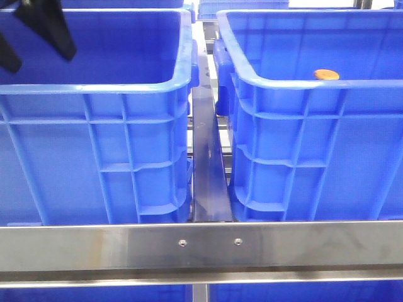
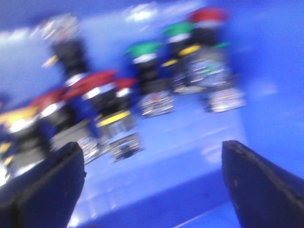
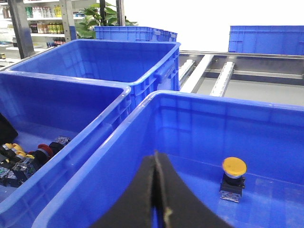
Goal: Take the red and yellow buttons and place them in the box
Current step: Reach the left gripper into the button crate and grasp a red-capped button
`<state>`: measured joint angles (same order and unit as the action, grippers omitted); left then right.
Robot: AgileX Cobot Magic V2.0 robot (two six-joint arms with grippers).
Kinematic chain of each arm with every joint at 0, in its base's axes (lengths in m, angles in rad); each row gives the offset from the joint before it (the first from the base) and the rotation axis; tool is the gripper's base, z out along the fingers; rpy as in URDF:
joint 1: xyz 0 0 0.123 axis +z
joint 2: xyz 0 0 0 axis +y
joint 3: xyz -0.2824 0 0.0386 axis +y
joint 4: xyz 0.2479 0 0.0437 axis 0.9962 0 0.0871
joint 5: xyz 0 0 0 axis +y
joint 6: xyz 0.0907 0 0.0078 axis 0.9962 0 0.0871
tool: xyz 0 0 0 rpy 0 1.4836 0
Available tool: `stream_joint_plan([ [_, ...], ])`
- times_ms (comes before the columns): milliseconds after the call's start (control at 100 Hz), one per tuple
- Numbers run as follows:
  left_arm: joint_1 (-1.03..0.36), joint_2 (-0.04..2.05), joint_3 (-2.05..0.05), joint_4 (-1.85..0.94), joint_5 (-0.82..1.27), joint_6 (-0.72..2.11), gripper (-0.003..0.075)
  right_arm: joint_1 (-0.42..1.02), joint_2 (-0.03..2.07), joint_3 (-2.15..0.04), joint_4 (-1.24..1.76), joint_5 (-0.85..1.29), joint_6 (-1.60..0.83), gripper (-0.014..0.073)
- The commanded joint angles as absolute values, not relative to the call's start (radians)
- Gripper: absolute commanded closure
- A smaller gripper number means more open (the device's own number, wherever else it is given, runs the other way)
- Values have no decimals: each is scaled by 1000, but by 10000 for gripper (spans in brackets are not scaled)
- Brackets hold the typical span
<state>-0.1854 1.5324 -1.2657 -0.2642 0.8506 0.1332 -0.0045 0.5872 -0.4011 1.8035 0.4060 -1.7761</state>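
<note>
Left pincer [image 2: 152, 185] gaping, empty, above blurred red-capped push-button switch [image 2: 92, 85], left blue ribbed plastic crate [image 1: 94, 88]. Right pincer [image 3: 156, 190] closed, empty. Yellow-capped button [image 3: 233, 178] sits lower right, right crate [image 3: 266, 137]. I judge buttons light, rigid, caps slick; grip black body.

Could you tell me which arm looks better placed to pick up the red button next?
Left. Its open tool hangs inside the left crate over the red-capped buttons; the right tool is shut.
</note>
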Motion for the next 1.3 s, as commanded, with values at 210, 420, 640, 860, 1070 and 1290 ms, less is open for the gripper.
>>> stream_joint_plan([
  [210, -189, 1600, -1297, -220, 784, 17, 155, -7, 583, -427, 1853, 436, -1791, 658],
  [420, -189, 1680, -1307, -221, 764, 17, 155, -7, 583, -427, 1853, 436, -1791, 658],
  [640, -189, 1712, -1307, -221, 754, 17, 176, -7, 583, -427, 1853, 436, -1791, 658],
  [860, -189, 1712, -1307, -221, 740, 19, 540, -7, 583, -427, 1853, 436, -1791, 658],
  [1070, -189, 1683, -1307, -221, 735, 21, 611, -7, 583, -427, 1853, 436, -1791, 658],
  [1290, -242, 1572, -1307, -268, 740, 166, 611, -7, 583, -427, 1853, 435, -1791, 658],
])
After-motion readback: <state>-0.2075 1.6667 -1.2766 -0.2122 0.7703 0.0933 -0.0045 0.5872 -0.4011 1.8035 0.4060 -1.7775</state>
